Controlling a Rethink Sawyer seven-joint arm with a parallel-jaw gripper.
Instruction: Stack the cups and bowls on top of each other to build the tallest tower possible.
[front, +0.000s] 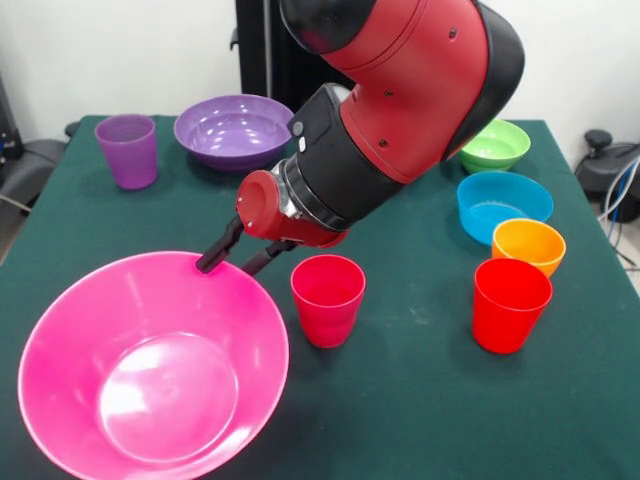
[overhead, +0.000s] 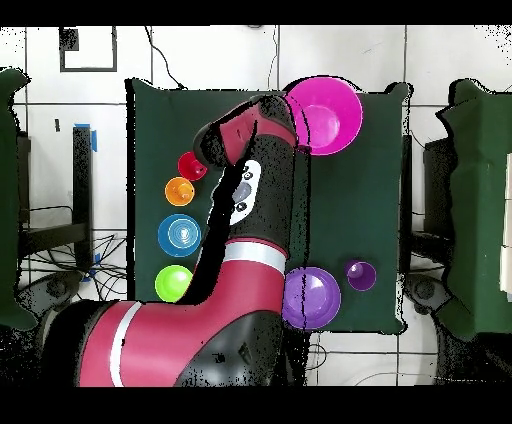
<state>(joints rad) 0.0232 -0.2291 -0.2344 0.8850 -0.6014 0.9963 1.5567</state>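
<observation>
Front view: no tower exists yet; every piece stands separately on the green table (front: 420, 400). The huge pink bowl (front: 150, 370) sits empty in the foreground. The red arm slants down, its gripper (front: 240, 256) at the bowl's far rim, the two black fingers spread (whether they pinch the rim, I cannot tell). A pinkish-red cup (front: 327, 299) stands just beside.

Overhead view: the purple bowl (overhead: 312, 298), purple cup (overhead: 361, 275), green bowl (overhead: 173, 282), blue bowl (overhead: 179, 235), orange bowl (overhead: 179, 191) and red cup (overhead: 191, 166) all remain unstacked.

Front camera low and close across the green table (front: 420, 400), overhead straight down from farther, both sharing the tabletop
</observation>
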